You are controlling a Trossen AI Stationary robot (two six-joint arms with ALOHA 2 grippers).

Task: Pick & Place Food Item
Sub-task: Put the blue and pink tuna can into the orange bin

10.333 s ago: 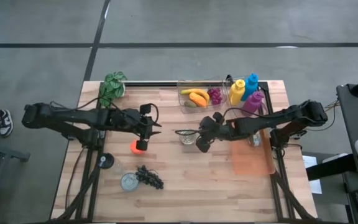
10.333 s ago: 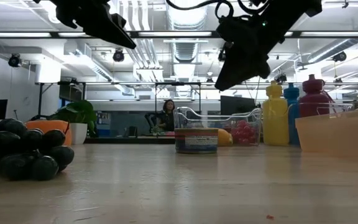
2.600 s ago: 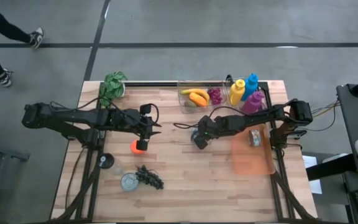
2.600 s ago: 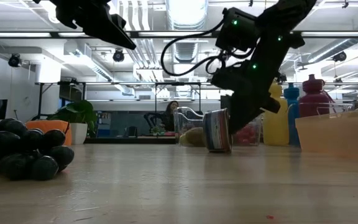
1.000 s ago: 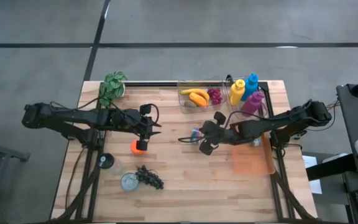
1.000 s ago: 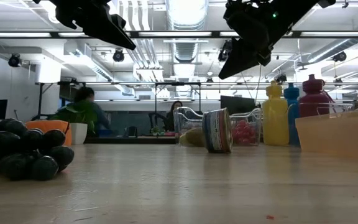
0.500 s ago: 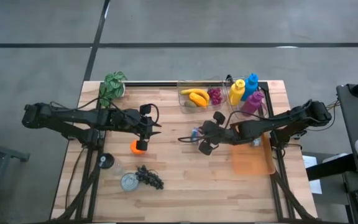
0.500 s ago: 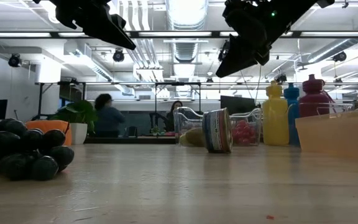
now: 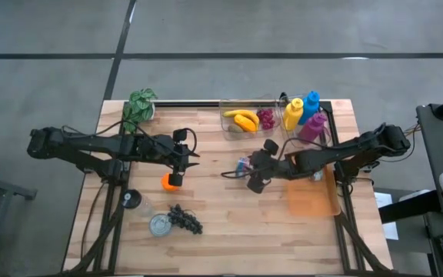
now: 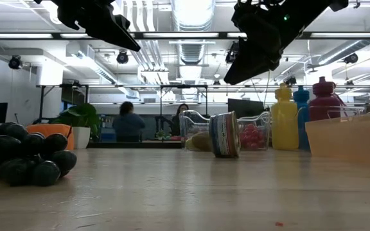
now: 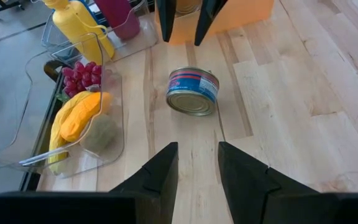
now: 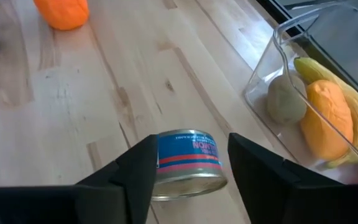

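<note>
Fingers of the right pincer (image 12: 185, 163) stand apart with nothing between them, raised above the tin can (image 12: 188, 165) near the middle of the desk (image 9: 229, 215). One can lies tipped on its side, its axis flat along the wood, one round end toward the left arm and the other toward the right pincer and the orange tray (image 9: 311, 194) at the desk's right edge. Just beyond it, by the far edge, a clear bin (image 11: 55, 134) holds yellow and orange fruit pieces, a pale green one and red grapes; three bottles, yellow (image 9: 293, 114), blue (image 9: 311, 105) and magenta (image 9: 312, 126), stand beside it. Left pincer (image 11: 196, 171) hangs partly open and empty over the desk's left half, an orange ball (image 9: 171, 181) beneath it. Dark grapes (image 9: 185, 219), a second can (image 9: 158, 225) and a small plant (image 9: 138, 106) sit farther off.
</note>
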